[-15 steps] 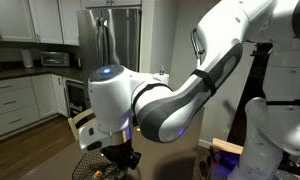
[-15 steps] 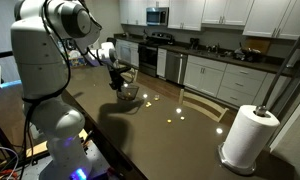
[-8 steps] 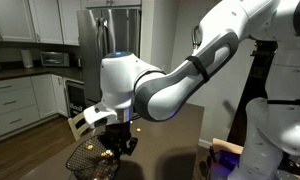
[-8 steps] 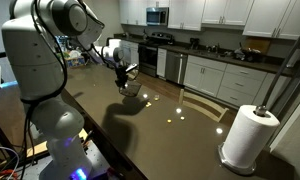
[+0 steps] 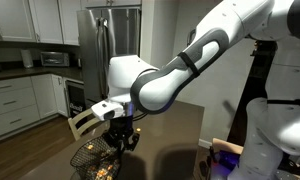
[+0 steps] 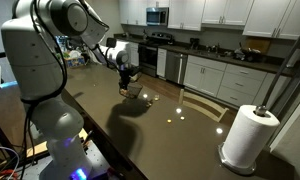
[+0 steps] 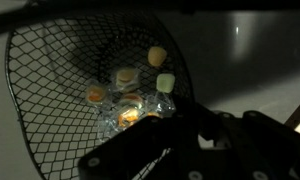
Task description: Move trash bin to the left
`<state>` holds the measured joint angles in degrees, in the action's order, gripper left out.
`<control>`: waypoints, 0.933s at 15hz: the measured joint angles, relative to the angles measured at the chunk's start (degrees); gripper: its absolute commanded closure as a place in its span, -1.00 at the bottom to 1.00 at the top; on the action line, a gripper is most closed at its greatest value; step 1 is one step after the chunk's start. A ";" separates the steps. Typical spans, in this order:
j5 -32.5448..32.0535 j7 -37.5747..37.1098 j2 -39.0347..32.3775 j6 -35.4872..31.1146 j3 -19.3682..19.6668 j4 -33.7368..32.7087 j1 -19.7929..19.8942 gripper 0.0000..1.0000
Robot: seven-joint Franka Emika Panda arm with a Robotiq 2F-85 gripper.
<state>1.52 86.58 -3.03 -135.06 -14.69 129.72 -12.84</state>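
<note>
Kitchen, dark glossy tabletop: my pincer clamps the near rim of black round wire-mesh bin; probably light, stiff.

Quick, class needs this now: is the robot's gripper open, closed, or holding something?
Gripper: closed on the rim of the trash bin, holding it.

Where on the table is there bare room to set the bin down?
Mostly bare: the wide table stretch between bin and paper towel roll. Crowded: only the far end, well beyond the bin.
</note>
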 measured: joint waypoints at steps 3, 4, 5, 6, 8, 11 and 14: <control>0.01 0.37 -0.06 0.00 -0.11 0.33 -0.21 0.91; -0.26 0.37 -0.21 -0.03 -0.27 0.45 -0.30 0.90; -0.82 0.36 -0.44 -0.07 -0.45 0.58 -0.43 0.90; -1.74 0.33 -0.73 -0.29 -0.59 0.81 -0.68 0.90; -4.42 -0.19 -1.52 -1.89 -0.94 1.65 -1.20 0.90; -8.09 -0.87 -3.05 -6.91 -1.18 3.51 -1.87 0.38; -10.88 -1.32 -4.02 -12.34 -1.26 5.37 -2.00 0.09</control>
<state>-9.36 85.26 -7.05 -147.40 -15.95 135.09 -14.84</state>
